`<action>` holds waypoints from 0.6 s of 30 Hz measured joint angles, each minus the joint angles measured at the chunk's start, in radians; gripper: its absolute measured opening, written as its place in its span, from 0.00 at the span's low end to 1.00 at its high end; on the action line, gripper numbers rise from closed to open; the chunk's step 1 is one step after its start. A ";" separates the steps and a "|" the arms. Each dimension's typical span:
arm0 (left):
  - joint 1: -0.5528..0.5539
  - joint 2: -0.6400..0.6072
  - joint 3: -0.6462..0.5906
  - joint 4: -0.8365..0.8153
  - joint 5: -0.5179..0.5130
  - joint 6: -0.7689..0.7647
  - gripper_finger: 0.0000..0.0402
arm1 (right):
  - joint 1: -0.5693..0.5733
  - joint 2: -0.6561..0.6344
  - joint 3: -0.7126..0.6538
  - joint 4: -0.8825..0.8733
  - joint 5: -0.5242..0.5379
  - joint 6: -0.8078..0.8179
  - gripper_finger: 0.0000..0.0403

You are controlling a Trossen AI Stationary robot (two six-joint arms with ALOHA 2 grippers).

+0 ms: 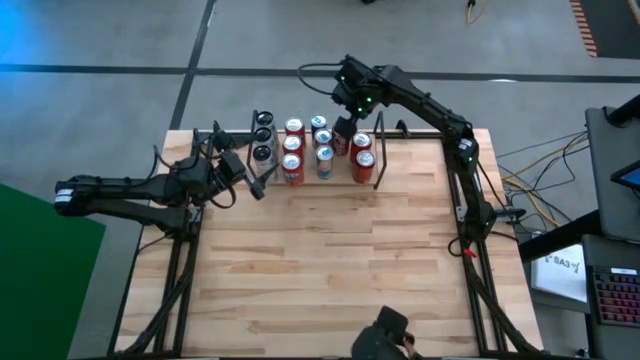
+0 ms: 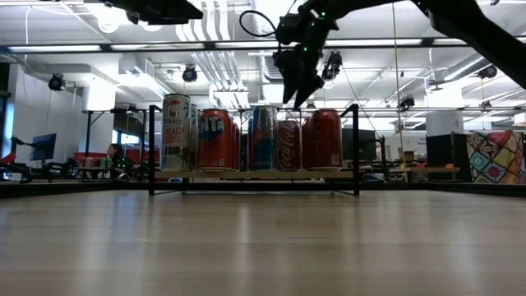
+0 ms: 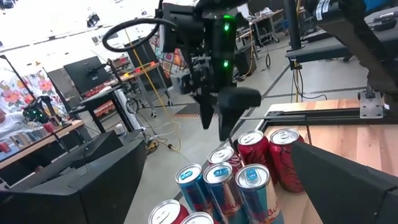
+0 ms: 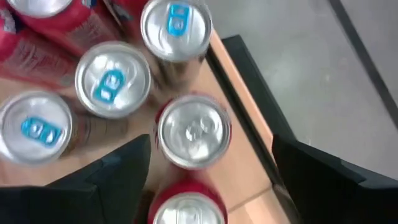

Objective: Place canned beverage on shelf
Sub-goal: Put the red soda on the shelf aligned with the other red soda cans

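Note:
The shelf [image 2: 168, 176], a thin black rod rack with a light wooden floor, stands at the table's far edge and holds several upright cans: red ones [image 1: 292, 168], blue-and-silver ones [image 1: 324, 160] and dark ones [image 1: 262, 152]. My right gripper [image 2: 299, 99] is open and hovers just above the can tops. In the right wrist view [image 4: 205, 180] its fingers stand on either side of a red can with a silver top [image 4: 194, 132], above it and apart from it. My left gripper [image 1: 258, 183] is open and empty near the shelf's left end.
Black side frames run along the table's left [image 1: 185, 250] and right [image 1: 465, 240] edges. The wide wooden tabletop [image 1: 330, 260] lies on the near side of the shelf. A dark device [image 1: 385, 335] sits at the near edge.

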 joint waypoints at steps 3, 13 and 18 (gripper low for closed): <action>0.000 0.001 0.000 -0.017 0.002 -0.003 0.96 | 0.003 -0.019 -0.002 -0.036 -0.018 0.008 0.74; -0.015 -0.001 0.000 -0.058 0.002 -0.018 0.96 | 0.035 -0.127 -0.068 -0.005 -0.074 0.022 0.52; -0.029 -0.001 0.000 -0.087 0.015 -0.041 0.96 | 0.056 -0.210 -0.250 0.175 -0.074 0.022 0.48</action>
